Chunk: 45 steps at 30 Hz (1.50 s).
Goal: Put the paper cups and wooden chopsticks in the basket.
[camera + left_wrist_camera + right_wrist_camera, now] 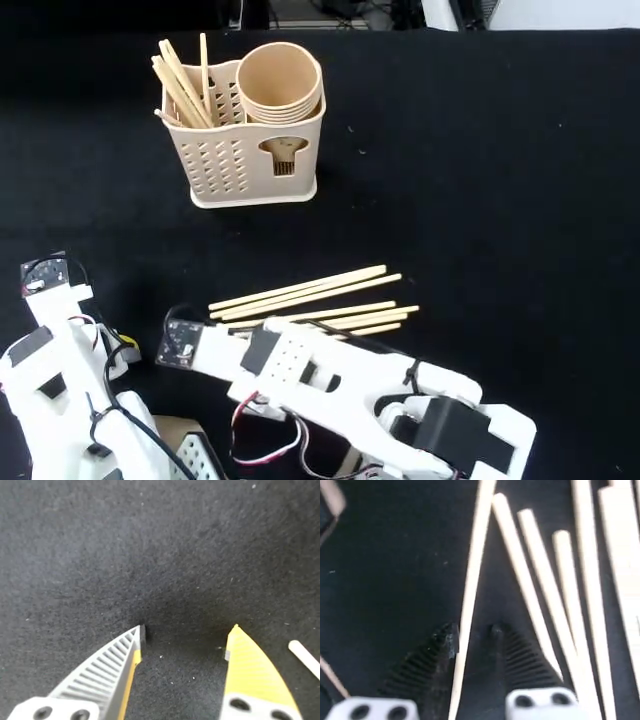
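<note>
Black table [500,150] holds loose chopsticks [300,287].

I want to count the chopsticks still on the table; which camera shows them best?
The high view: the loose chopsticks lie full-length on the table, an arm covering part of the nearest. The right wrist view shows cut-off lengths, one within the open right gripper. The left wrist view catches what may be one tip.
</note>
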Each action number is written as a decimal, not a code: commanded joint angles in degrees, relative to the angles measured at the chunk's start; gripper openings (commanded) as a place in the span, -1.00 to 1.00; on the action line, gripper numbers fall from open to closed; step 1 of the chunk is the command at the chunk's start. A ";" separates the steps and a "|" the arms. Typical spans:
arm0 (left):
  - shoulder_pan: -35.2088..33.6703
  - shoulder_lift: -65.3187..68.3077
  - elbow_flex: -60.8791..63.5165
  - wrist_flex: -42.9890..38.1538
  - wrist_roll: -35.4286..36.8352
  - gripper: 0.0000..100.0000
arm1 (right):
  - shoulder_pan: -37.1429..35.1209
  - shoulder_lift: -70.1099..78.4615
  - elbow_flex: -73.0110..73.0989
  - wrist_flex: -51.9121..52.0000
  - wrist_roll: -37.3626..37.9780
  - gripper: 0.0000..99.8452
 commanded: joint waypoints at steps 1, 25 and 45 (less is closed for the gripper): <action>1.10 -0.09 0.31 -1.05 0.62 -0.44 | -0.26 1.45 0.04 -0.53 -0.44 -0.96; 1.19 -0.09 0.31 -1.05 0.62 -0.44 | 28.84 -10.59 0.04 8.97 31.03 -0.62; 1.19 -0.09 0.31 -1.05 0.62 -0.44 | 20.57 -12.53 4.26 5.63 23.74 -0.44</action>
